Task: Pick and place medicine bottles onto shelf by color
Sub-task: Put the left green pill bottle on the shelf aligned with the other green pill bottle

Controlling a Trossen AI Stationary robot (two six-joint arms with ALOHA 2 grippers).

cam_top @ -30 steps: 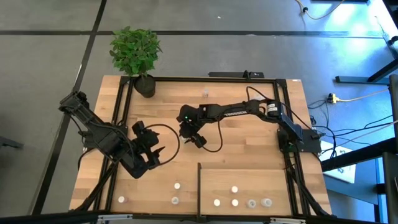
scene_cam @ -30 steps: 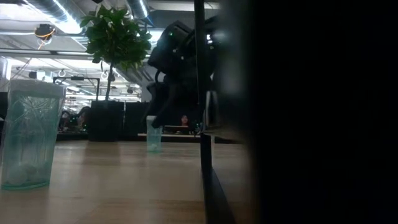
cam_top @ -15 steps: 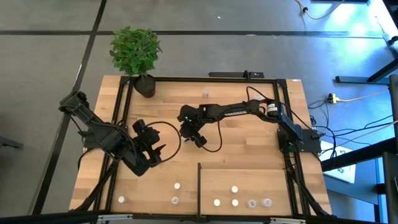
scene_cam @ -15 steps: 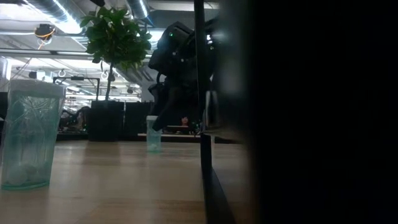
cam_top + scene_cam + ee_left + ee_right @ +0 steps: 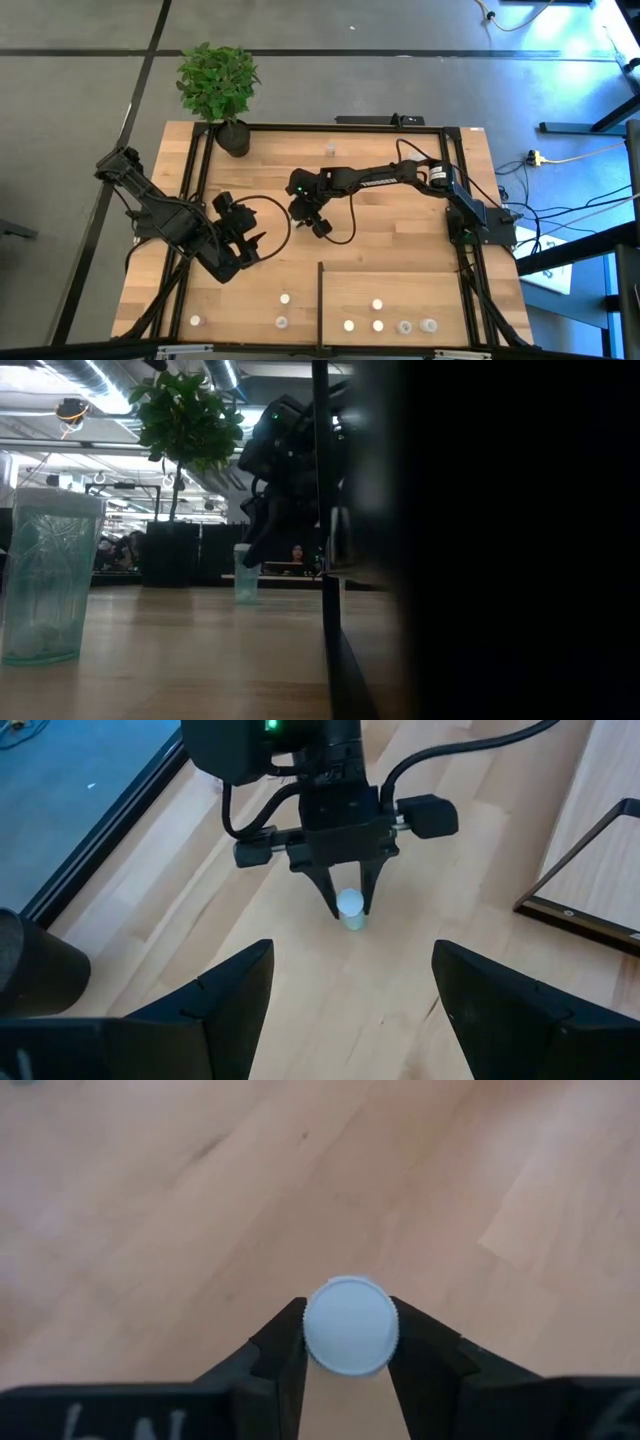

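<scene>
Left of the shelf's black edge strip (image 5: 320,300), the left claw (image 5: 254,241) hangs over the desk (image 5: 400,235) with its fingers apart. Beyond that strip, mid-desk, the right claw (image 5: 345,1370) is clamped on a white-capped medicine bottle (image 5: 349,1326) standing upright on the wood.
</scene>
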